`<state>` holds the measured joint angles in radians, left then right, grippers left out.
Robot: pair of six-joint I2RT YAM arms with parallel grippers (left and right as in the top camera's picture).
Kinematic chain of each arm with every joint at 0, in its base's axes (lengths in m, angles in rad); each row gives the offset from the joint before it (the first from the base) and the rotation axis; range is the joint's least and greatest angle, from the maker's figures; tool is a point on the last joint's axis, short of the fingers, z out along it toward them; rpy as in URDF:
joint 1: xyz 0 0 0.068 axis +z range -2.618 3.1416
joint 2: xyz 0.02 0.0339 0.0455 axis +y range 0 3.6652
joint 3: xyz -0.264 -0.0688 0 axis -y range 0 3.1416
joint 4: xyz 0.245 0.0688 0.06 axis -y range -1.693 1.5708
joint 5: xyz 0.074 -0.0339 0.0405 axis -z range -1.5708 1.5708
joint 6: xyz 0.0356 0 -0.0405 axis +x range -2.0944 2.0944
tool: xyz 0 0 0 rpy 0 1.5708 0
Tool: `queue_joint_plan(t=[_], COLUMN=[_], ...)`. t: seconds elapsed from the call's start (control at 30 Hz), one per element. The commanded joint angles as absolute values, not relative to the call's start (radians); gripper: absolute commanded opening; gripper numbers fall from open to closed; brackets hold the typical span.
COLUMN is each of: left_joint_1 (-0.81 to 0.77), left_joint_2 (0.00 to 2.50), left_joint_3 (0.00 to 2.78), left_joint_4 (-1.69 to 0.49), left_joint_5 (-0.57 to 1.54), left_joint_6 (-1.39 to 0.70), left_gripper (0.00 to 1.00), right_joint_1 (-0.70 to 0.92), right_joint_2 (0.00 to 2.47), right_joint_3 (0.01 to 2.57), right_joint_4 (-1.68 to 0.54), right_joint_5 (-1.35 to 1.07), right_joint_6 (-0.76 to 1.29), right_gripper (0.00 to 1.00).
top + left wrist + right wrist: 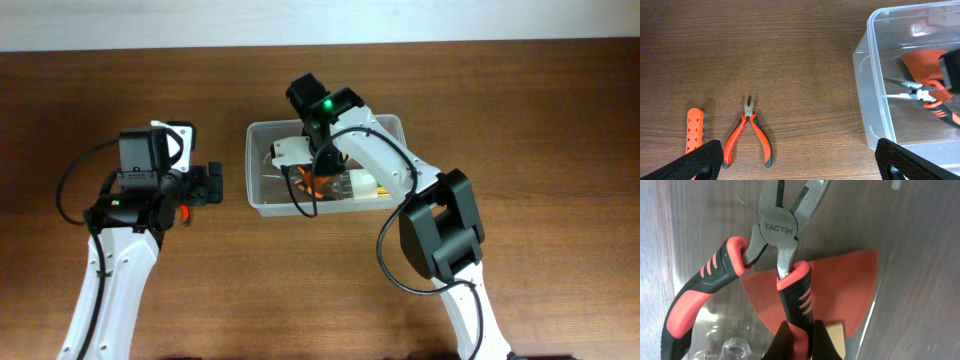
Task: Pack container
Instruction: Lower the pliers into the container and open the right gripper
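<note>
From overhead, the container (255, 160) sits on the brown worktop (520, 110) just beyond the middle. The right arm reaches down into it and the left arm is alongside, with its left hand (208, 186) near the tub's left wall but apart from it. That view does not show clearly what the right arm grips, only orange and pale shapes under its wrist.

The right wrist view shows it. The right hand (797, 339) is pressed together on one red-and-black handle of the long-nose pliers (777, 227), which are marked TACTIX. The other handle hangs free to the left, and the steel nose points away from the camera. Under the pliers lies a flat orange-red piece (845, 290), and some clear rounded plastic (732, 347) shows at the lower edge.

The left wrist view shows the left hand spread wide. Its two dark fingers (695, 162) sit at the bottom corners with nothing between them. On the worktop below lie small orange-handled cutters (747, 132), nose pointing away, and beside them to the left an orange bit holder (694, 131). Only an orange handle of the cutters can be made out from overhead. The same view looks over the tub's rim at the held pliers and the orange piece.
</note>
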<state>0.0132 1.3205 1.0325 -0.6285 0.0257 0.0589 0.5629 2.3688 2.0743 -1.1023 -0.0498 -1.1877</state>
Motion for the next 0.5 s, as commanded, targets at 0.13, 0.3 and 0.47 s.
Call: queue_joint_plan(t=[0.13,0.3,0.47], left_joint_1=[0.014,0.014,0.014], left_joint_2=[1.327,1.327,1.327], left_joint_3=[1.054,1.054,1.054], left_joint_4=[-0.627,-0.627,-0.627], left_joint_5=[0.019,0.019,0.019], left_joint_6=[0.057,0.057,0.057], left_gripper=[0.99,0.99,0.99], right_joint_1=[0.602,0.575,0.46], right_joint_2=[2.316,2.246,2.193], right_joint_3=[2.12,2.255,2.452], right_joint_4=[-1.103,-1.104,-1.22], right_joint_5=[0.016,0.126,0.255], right_joint_6=[-1.179,-0.875,-0.328], right_gripper=[0.98,0.98,0.98])
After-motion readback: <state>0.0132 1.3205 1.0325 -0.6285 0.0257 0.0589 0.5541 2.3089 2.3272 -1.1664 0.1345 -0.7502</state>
